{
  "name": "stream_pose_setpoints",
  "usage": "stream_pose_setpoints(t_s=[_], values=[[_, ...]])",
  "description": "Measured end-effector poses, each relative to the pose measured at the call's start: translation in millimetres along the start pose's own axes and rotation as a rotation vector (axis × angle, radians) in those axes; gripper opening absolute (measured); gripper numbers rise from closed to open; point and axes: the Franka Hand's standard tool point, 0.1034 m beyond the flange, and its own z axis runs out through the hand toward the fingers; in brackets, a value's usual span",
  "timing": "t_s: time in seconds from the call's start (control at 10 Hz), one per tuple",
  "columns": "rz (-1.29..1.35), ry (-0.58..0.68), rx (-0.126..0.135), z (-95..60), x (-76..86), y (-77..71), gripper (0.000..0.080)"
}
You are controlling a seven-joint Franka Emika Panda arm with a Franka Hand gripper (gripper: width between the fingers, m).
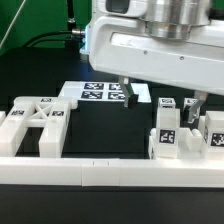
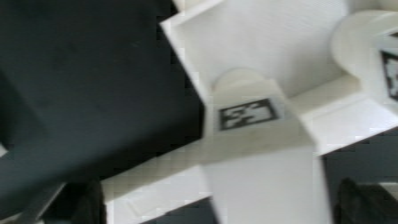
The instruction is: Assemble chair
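The chair lies in loose white tagged parts. The X-braced frame (image 1: 35,120) stands at the exterior view's left. A tagged block (image 1: 167,131) and further tagged pieces (image 1: 213,128) stand at the right. My gripper (image 1: 161,101) hangs open above those right-hand pieces, its dark fingers (image 1: 125,97) spread wide. In the wrist view a white part with one square tag (image 2: 249,113) runs from the middle to the bottom edge. My gripper (image 2: 205,205) is above that part with one dark finger (image 2: 36,205) on each side of it, and nothing is gripped.
The marker board (image 1: 105,93) lies flat at the back middle. A long plain white rail (image 1: 100,172) runs along the front edge of the black table. Cables hang behind at the back left.
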Motion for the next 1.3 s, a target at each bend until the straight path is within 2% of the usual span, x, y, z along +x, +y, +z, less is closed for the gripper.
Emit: stream_pose_setpoints(t_s=[0.1,0.4,0.7,1.0,1.1,1.2,1.3], values=[[-0.004,-0.013,0.012,-1.4,4.4,6.2,0.0649],[-0.023,-0.004,0.006,-0.6,5.3,6.6,0.0649],[-0.208,0.083,0.038,-4.5,12.2,-15.1,0.0649],[-0.340,0.093,0.021,-4.7,15.8,-11.3,0.0649],[-0.309,0.092,0.023,-4.2,15.2,-11.3,0.0649],[-0.219,0.085,0.039,-1.2,11.9,-11.6,0.0649],[-0.220,0.103,0.044,-0.5,11.6,-15.5,0.0649]])
